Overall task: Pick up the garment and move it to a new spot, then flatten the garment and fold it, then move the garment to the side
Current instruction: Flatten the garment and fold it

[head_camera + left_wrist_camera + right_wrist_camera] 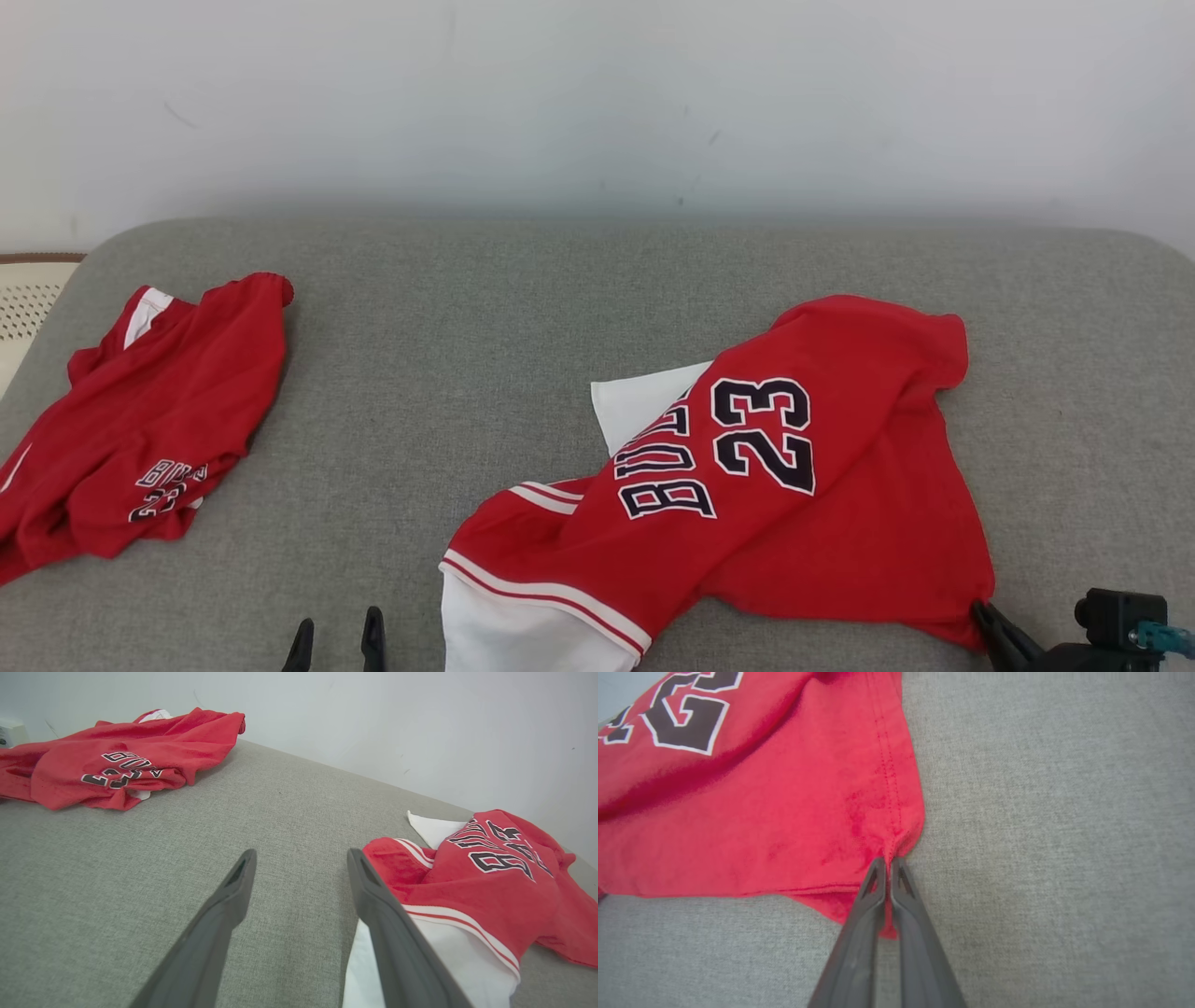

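Jersey (794, 485), red with a dark "23" and lettering beginning "BUL", is lying crumpled on the grey padded surface (448, 373). In the head view it is sitting toward 4 o'clock, with its white-trimmed edge spilling toward 6 o'clock.

Reading from the left, a second red garment (149, 429) with similar lettering is resting bunched at 9 o'clock, well apart from the jersey. Next, the left gripper (301, 858) is hovering at about 7 o'clock with its fingers spread wide and gripping nothing. In its wrist view the finger on that view's right is sitting just beside the jersey's white-and-striped edge, though I cannot tell whether it is touching the cloth. Farther right, at 5 o'clock, the right gripper (888, 864) is pinching the jersey's stitched hem corner, with its fingers closed together on the puckering red fabric.

The step in hand appears to be the flattening, with the right gripper drawing the corner out along the surface. Doing it well is probably asking for a low, outward pull, so the thin pinch is not slipping off the hem. The left gripper can be staying open and still while the right one pulls. Pulling the hem corner outward should be keeping the cloth spreading rather than twisting. Steering away from 9 o'clock should be avoiding the other garment.
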Robot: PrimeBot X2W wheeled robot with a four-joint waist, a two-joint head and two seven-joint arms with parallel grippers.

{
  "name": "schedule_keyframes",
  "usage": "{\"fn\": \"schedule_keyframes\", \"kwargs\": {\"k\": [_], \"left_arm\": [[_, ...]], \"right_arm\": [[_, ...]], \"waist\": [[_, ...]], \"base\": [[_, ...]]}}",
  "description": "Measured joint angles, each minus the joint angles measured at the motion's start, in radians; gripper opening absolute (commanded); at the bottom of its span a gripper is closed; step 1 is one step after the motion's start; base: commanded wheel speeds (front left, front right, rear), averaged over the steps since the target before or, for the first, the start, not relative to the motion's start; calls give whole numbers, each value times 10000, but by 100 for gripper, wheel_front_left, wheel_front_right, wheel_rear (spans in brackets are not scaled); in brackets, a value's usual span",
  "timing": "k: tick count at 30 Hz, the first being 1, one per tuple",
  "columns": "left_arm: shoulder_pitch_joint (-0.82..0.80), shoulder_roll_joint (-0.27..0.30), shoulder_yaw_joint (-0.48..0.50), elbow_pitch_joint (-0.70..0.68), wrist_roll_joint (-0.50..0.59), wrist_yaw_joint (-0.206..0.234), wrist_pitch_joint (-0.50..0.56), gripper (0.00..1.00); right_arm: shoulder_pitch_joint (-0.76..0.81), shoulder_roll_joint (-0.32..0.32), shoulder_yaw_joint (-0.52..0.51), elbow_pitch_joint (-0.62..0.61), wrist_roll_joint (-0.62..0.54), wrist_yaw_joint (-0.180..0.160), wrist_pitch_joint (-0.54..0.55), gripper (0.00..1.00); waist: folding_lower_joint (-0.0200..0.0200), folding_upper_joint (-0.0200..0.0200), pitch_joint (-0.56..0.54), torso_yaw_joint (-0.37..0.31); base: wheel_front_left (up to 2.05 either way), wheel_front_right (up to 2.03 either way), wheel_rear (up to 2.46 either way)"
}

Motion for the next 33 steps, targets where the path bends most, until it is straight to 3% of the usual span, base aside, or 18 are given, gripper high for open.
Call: {"fn": "schedule_keyframes", "kwargs": {"k": [7,14,19,27,28,29,30,33], "left_arm": [[2,2,-19,36,15,-50,-2,100],[33,2,-6,23,-4,-15,-2,100],[35,2,-42,25,-13,8,0,100],[29,0,-61,31,-17,8,0,100],[29,0,-54,36,-17,8,-2,100],[29,0,-44,42,-17,8,0,100],[29,2,-42,56,-17,8,0,100],[30,0,-25,73,-17,2,-2,100]], "right_arm": [[-46,-188,418,-941,614,0,-558,0],[554,-1946,1887,-3193,2013,0,-667,0],[676,-2527,2366,-3310,2412,0,-401,0],[575,-2602,3007,-2683,2479,0,-138,0],[553,-2596,3014,-2598,2500,0,-180,3],[514,-2589,3010,-2516,2502,0,-263,69],[464,-2591,3001,-2429,2493,0,-320,100],[368,-2568,2915,-2282,2385,0,-738,100]], "waist": [[0,0,-104,0],[0,0,-150,-205],[0,0,-119,-349],[0,0,-28,-454],[0,0,-30,-459],[0,0,-36,-464],[0,0,-46,-468],[0,0,-86,-477]], "base": [[0,0,0],[0,0,0],[0,0,0],[0,0,0],[0,0,0],[0,0,0],[0,0,0],[0,0,0]]}}
